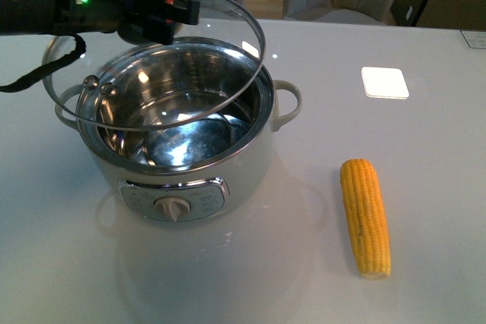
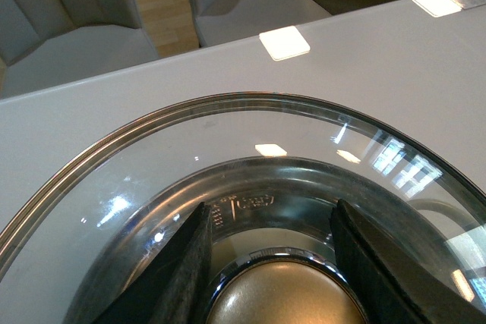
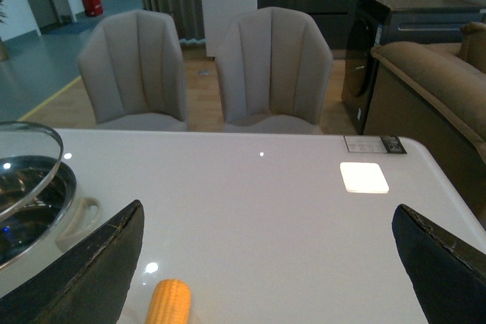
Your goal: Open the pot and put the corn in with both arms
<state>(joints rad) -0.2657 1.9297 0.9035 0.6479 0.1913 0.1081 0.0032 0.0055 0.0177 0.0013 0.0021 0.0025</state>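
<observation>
Pot (image 1: 254, 158): round, cream-white body with a shiny steel inner bowl (image 1: 182, 138). It has a loop handle (image 1: 288, 104) on its right side and a steel control panel with a cream dial (image 1: 173, 207) facing the near edge. It stands on the left half of the glossy white surface (image 1: 433, 157).

Glass lid (image 1: 228, 51): a clear dome with a steel rim band, raised off the pot and tilted. It hangs over the bowl mouth, shifted toward the far left corner (cannot tell whether it touches the pot rim).

Left claw (image 1: 156, 7): black, clamped on the lid's top. In the left wrist view both fingers (image 2: 178, 271) press against the rounded metal knob (image 2: 285, 301).

Corn (image 1: 366, 216): a husked yellow-orange cob with rows of bumpy kernels. It lies flat on the surface to the right of the pot, well apart from it, toward the near right corner. Its long axis runs from far edge to near edge, with the near end skewed slightly right.

Right claw (image 3: 266, 278): spread wide with nothing between its fingers (image 3: 83, 278), above the surface, with one end of the cob just visible below.

A flat white square (image 1: 384, 82) sits toward the far right corner.
</observation>
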